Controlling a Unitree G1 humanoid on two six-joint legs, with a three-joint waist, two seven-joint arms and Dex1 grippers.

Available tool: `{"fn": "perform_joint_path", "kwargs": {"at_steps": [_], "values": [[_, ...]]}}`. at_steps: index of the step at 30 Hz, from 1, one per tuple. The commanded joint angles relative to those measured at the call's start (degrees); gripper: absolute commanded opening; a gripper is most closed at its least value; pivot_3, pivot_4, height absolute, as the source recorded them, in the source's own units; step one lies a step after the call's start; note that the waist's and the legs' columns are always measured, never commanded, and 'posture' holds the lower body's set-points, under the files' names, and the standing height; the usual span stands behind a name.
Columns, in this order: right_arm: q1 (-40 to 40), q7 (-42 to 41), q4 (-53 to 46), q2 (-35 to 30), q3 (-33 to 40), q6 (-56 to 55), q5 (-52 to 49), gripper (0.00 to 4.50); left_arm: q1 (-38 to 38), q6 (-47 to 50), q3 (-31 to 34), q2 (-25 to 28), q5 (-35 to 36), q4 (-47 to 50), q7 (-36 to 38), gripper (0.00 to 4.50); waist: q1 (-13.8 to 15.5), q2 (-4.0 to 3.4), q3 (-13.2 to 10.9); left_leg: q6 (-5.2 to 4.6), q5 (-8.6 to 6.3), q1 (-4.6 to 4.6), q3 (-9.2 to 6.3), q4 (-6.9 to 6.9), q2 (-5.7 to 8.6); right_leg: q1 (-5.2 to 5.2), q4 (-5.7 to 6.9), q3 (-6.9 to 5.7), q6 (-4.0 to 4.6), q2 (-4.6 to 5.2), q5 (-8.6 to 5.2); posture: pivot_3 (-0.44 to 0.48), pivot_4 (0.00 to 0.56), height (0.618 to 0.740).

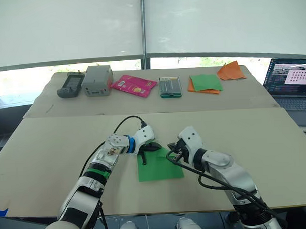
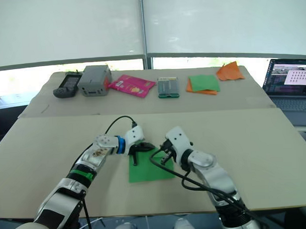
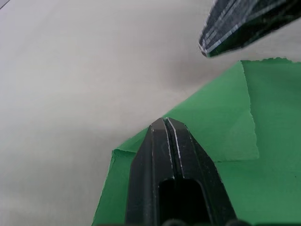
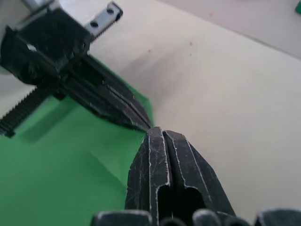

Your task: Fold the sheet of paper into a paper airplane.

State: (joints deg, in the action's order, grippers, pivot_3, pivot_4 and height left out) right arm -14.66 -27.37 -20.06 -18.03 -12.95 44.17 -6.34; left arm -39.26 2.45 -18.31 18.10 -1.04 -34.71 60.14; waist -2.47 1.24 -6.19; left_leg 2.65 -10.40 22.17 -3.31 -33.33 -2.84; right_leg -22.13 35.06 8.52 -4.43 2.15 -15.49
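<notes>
Two long beige tables (image 1: 54,163) fill the head view, one across the lower half and one behind it across the middle. At the right edge of the frame sits an open dark laptop (image 1: 291,84) with a lit screen. Along the far table, from left to right, lie a dark grey handheld device (image 1: 70,85), a grey boxy unit (image 1: 97,80), a flat pink packet (image 1: 134,85), a small green-edged case (image 1: 170,87), a green-and-orange stack of sheets (image 1: 205,83) and an orange pointed paper piece (image 1: 231,70).

Lower centre of the frame, on the near table, lies the bright green sheet of paper (image 1: 159,167), flat, with one far corner folded over into a small triangular flap (the wrist views show its crease plainly).

The left gripper (image 1: 153,147) hangs over the sheet's far left edge, its two black fingers pressed together with nothing between them, tips low over the green paper. The right gripper (image 1: 173,150) sits just beside it at the sheet's far right, fingers likewise closed together and empty. The two tips nearly meet above the folded corner.
</notes>
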Motion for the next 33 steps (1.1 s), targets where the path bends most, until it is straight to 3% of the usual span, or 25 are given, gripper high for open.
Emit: {"fn": "perform_joint_path", "kwargs": {"at_steps": [1, 14, 24, 33], "values": [[0.38, -0.29, -1.0, -0.22, -1.04, -1.26, -0.18, 0.03, 1.58, 1.15, -1.56, 0.53, -2.11, -1.15, 0.21, 0.0, 0.0, 0.0, 0.0, 0.0, 0.0, 0.0, 0.0, 0.0, 0.0, 0.0, 0.0, 0.0, 0.0, 0.0, 0.0, 0.0, 0.15, 0.74], [2.54, 1.53, 5.11, 0.64, -2.68, -1.74, 1.56, 0.03, 2.95, 4.94, 1.75, 1.8, 2.84, 4.62, 4.12, 0.0, -0.17, 0.0, 0.0, 0.0, 0.0, -0.04, 0.0, 0.04, 0.0, 0.0, 0.01, 0.0, 0.01, 0.0, 0.0, 0.0, 0.15, 0.74], [2.24, 1.97, 4.88, 0.97, -3.34, -1.54, 1.69, 0.03, 4.69, 7.1, 0.46, 2.42, 2.59, 7.16, 4.74, 0.0, -0.13, 0.01, 0.04, 0.0, 0.0, -0.06, 0.0, 0.03, 0.0, 0.03, 0.0, 0.0, 0.01, 0.0, -0.01, 0.0, 0.15, 0.74], [-4.46, 1.84, 8.03, 3.79, -2.78, -2.09, 1.26, 0.03, 5.25, 5.07, -1.4, 3.67, 0.25, 6.38, 4.09, 0.0, -0.15, 0.01, 0.05, 0.0, 0.0, -0.06, 0.0, 0.04, 0.0, 0.01, 0.01, 0.0, 0.01, 0.0, -0.01, 0.0, 0.15, 0.74]]}}
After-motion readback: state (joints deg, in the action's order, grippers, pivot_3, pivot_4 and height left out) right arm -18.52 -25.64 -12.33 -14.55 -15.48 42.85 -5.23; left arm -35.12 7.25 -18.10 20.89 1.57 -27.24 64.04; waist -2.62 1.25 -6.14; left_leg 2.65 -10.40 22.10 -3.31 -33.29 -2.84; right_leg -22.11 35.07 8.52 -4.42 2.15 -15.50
